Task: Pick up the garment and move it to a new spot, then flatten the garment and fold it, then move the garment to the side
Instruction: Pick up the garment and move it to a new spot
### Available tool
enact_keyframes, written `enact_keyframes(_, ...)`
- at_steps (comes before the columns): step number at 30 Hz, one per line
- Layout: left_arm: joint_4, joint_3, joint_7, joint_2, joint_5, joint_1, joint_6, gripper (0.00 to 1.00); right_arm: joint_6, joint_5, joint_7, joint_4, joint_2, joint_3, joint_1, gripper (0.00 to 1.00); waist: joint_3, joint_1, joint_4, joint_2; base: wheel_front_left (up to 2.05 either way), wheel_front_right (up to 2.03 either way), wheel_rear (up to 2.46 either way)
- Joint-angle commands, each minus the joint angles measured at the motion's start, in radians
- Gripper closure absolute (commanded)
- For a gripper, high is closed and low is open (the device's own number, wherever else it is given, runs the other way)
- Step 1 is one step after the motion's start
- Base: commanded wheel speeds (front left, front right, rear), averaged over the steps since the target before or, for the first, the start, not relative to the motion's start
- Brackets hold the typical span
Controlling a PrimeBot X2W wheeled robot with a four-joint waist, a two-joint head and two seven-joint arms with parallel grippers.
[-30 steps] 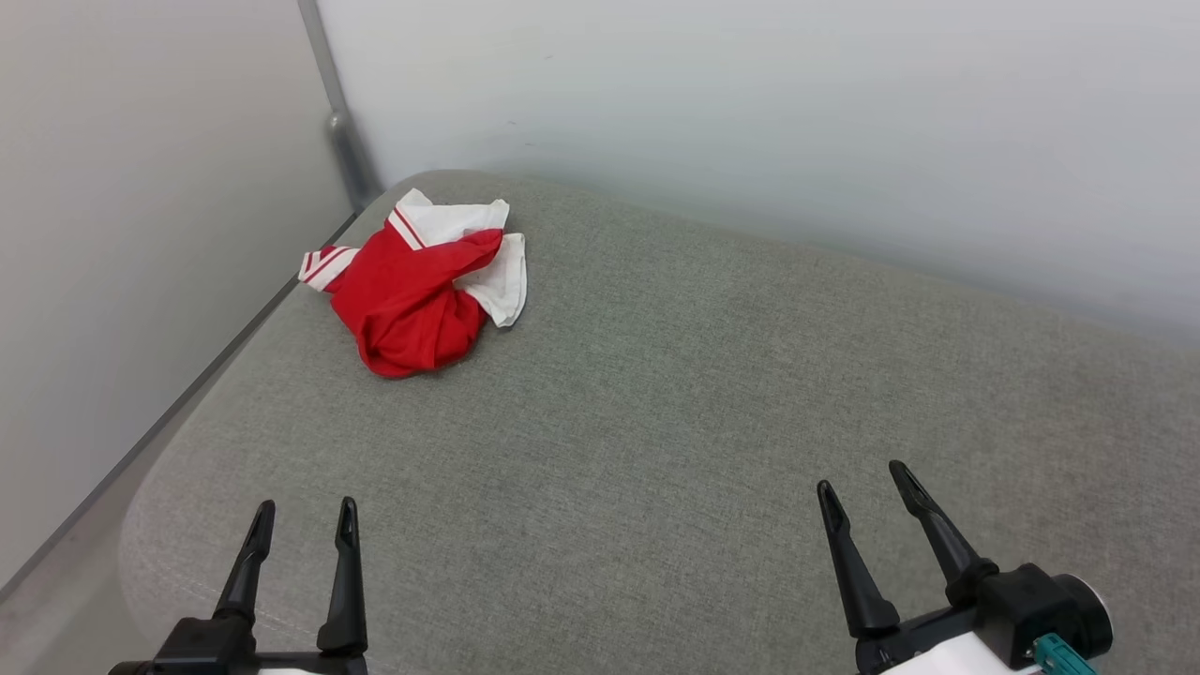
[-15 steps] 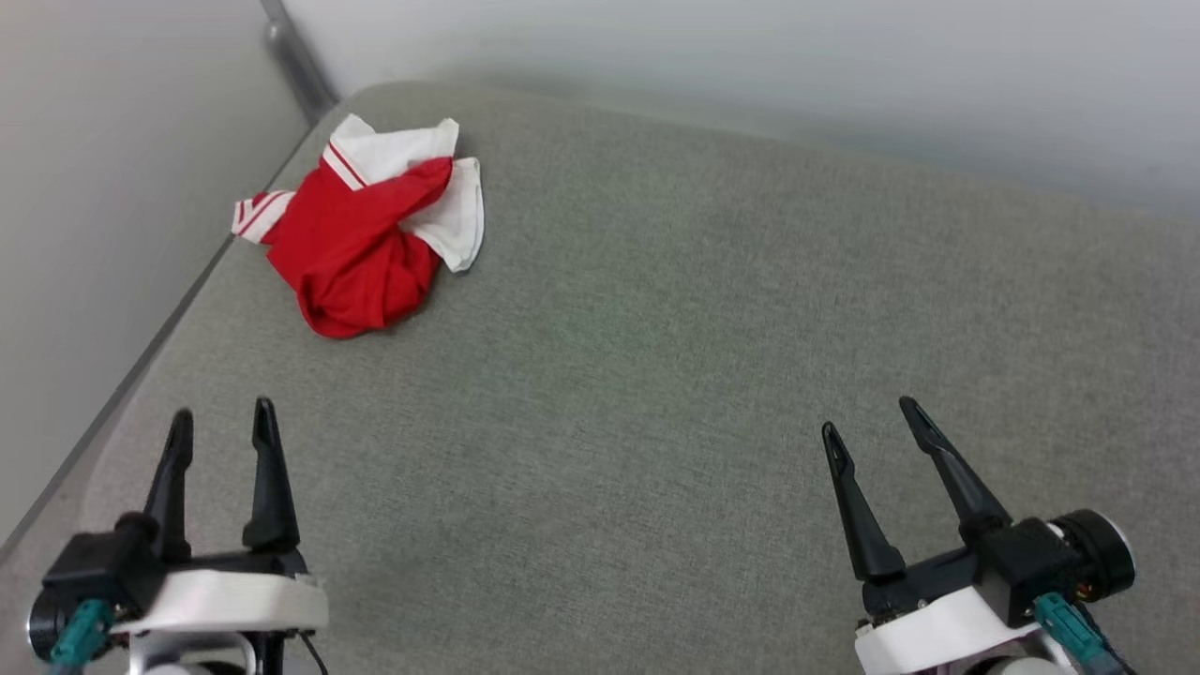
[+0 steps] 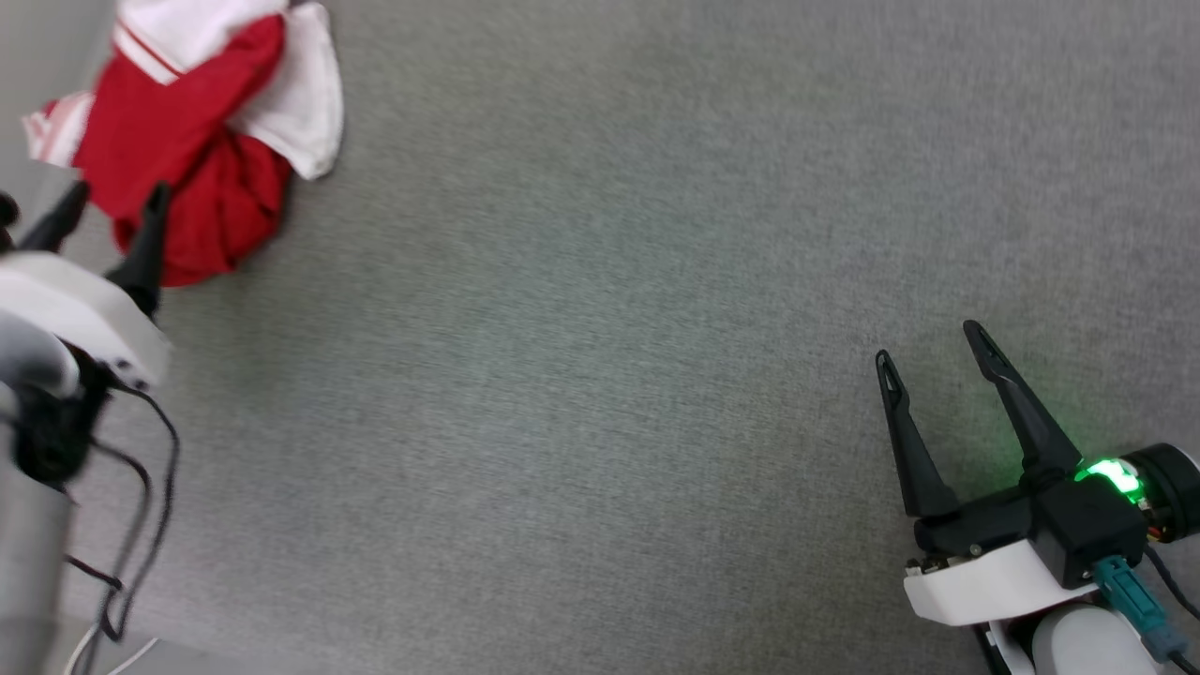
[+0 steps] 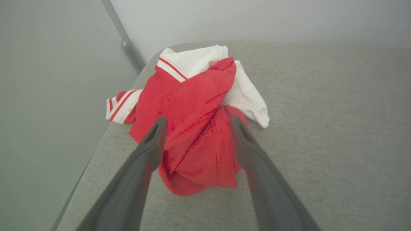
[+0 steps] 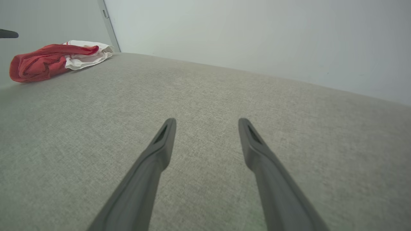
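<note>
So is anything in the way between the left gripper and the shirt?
No, nothing I can see. The open left gripper points straight at the crumpled shirt on the grey cushion, with no other thing between them.

The right tool (image 5: 207,121) has its fingers spread apart with nothing between them, low over the grey fabric surface (image 5: 224,96). The garment (image 5: 41,62) lies crumpled at far upper left (red bulk, white part toward the wall), well apart from the tool. Pale wall (image 5: 257,38) behind, with a grey vertical strip (image 5: 107,22) at the corner.
</note>
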Motion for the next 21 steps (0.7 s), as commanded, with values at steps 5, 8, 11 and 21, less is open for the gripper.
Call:
enact_keyframes(5, 0.083, -0.086, 0.219, 0.122, -0.187, -0.142, 0.001, 0.0, 0.0, -0.006, -0.002, -0.013, 0.0, -0.001, -0.022, 0.0, 0.13, -0.0004, -0.082, -0.0001, 0.0, 0.0, 0.0)
enact_keyframes(8, 0.103, -0.128, 0.343, 0.194, -0.292, -0.191, 0.001, 0.0, -0.001, -0.01, 0.001, -0.007, 0.002, -0.002, -0.02, 0.0, 0.163, -0.0004, -0.104, -0.0001, 0.0, 0.0, 0.0)
enact_keyframes(11, 0.123, -0.151, 0.45, 0.249, -0.377, -0.229, 0.001, 0.0, -0.001, -0.01, 0.004, 0.001, 0.003, -0.003, -0.016, 0.0, 0.185, -0.0004, -0.118, -0.0001, 0.0, 0.0, 0.0)
enact_keyframes(21, 0.177, -0.259, 0.643, 0.296, -0.496, -0.25, 0.001, 1.0, -0.002, -0.016, 0.009, 0.029, 0.008, -0.01, -0.026, 0.0, 0.213, -0.0004, -0.137, -0.0001, 0.0, 0.0, 0.0)
